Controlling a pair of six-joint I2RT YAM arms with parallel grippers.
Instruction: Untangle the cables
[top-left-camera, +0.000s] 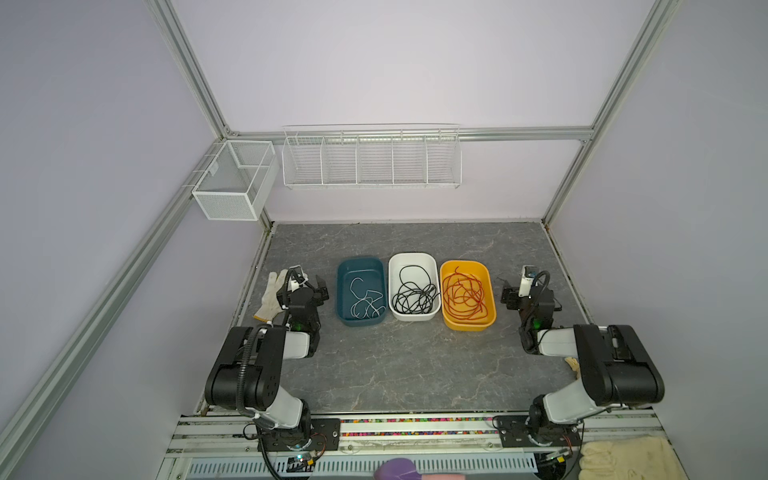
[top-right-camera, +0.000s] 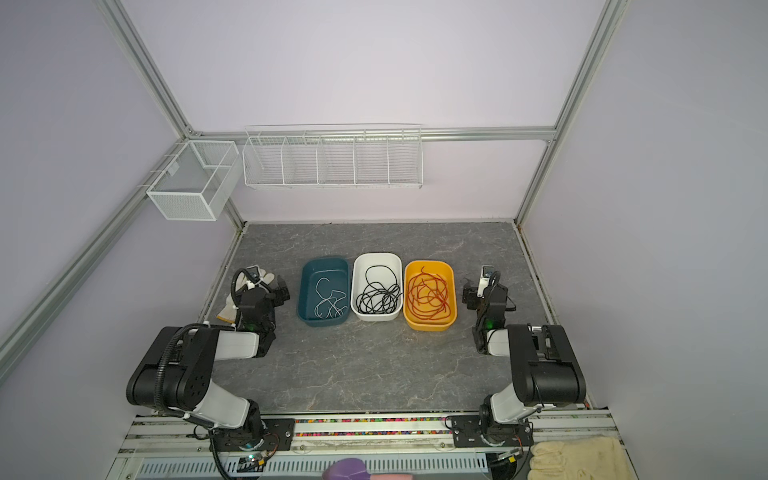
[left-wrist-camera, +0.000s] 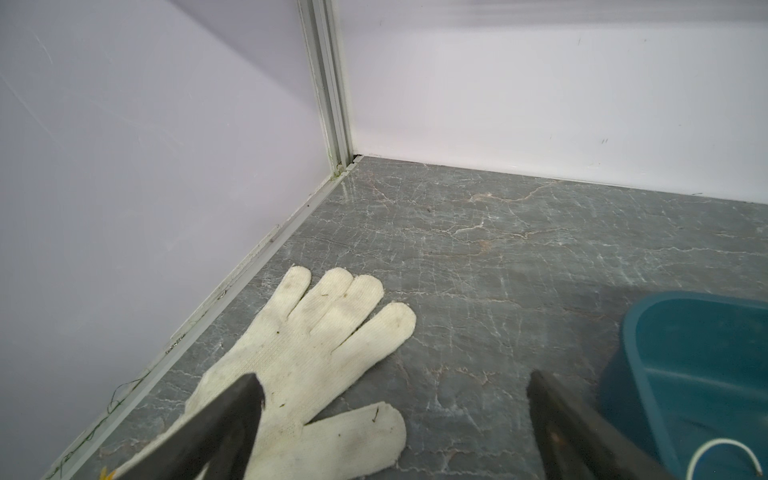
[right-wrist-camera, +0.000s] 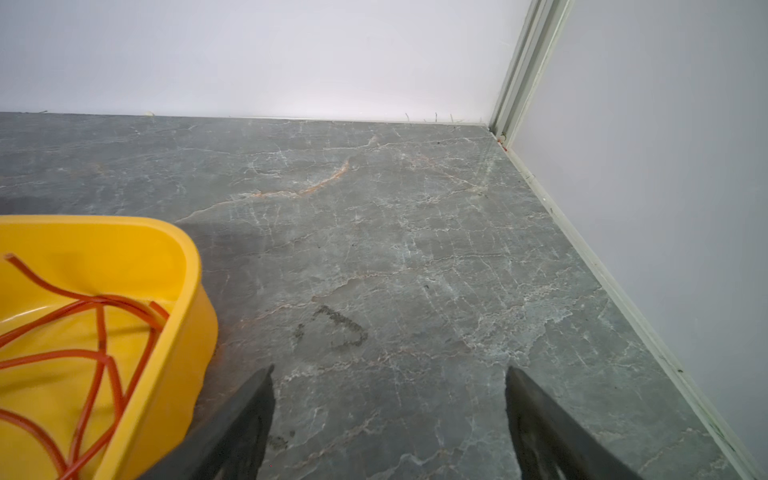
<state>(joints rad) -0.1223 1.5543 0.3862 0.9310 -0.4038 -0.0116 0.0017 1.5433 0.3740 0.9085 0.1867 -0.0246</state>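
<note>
Right wrist view: right end effector (right-wrist-camera: 390, 370) wide, empty, beside yellow plastic tub (right-wrist-camera: 195, 266) of thin red cables (right-wrist-camera: 99, 332); black cables (top-left-camera: 415, 297) sit in white tub (top-left-camera: 413, 254), white cables (top-left-camera: 365, 301) in teal tub (top-left-camera: 359, 259), left end effector (left-wrist-camera: 394, 376) wide too, sorting apparently complete.

I can read no writing, brand, number or sign on anything around me. A small pale tag (top-left-camera: 213, 169) hangs on the white mesh basket (top-left-camera: 226, 204) in a top view, too small to make out.
</note>
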